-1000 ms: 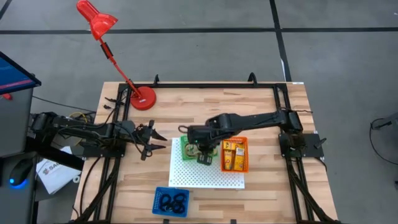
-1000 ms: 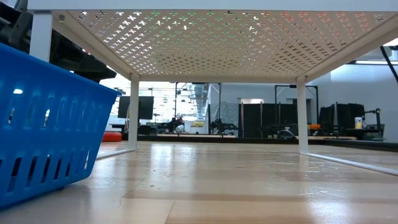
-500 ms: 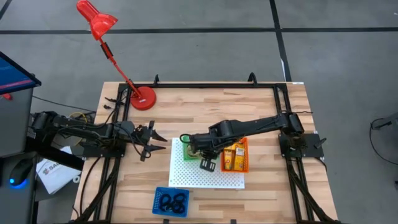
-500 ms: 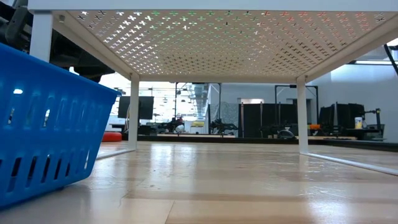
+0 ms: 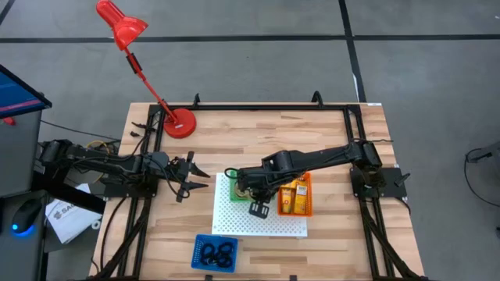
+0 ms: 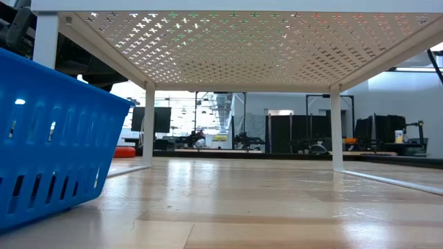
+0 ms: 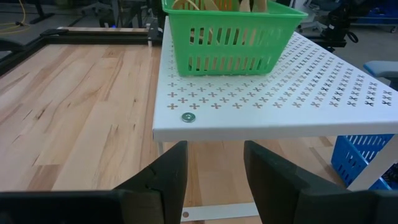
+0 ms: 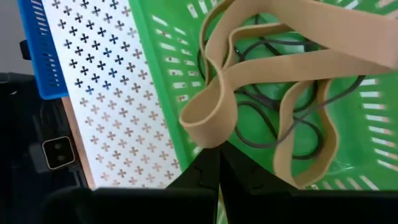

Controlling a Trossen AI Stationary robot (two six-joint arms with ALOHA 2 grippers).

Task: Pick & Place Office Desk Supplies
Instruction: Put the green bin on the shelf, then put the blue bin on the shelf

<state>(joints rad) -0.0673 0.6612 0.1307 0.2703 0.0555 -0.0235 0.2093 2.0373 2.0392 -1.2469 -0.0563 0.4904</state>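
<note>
Since a second ago, the right arm is lying a little farther toward the front edge over the white perforated board (image 5: pixel 262 222), and its right hand (image 5: pixel 244 187) is still sitting over the green basket (image 5: pixel 233 191). Its fingers are pressing fully together, and in the right wrist view wide tan rubber-band loops (image 8: pixel 292 93) are arching just ahead of them above the green basket's floor, where thinner dark bands are lying; whether the fingertips are pinching a loop I cannot tell.

Yellow-orange little blocks (image 5: pixel 293 193) are filling the orange tray, which is standing on the board just beside the green basket. Small black ring-shaped loops (image 5: pixel 216 254) are resting in the blue bin (image 5: pixel 199 242) on the wooden counter (image 5: pixel 258 133), near the board's front edge.

At the counter's left edge the left hand (image 5: pixel 191 176) is waiting partly open, holding nothing, its fingers (image 7: pixel 171 174) pointing at the board's edge. Behind it the red desk lamp (image 5: pixel 178 123) is standing on the counter's far corner.
</note>
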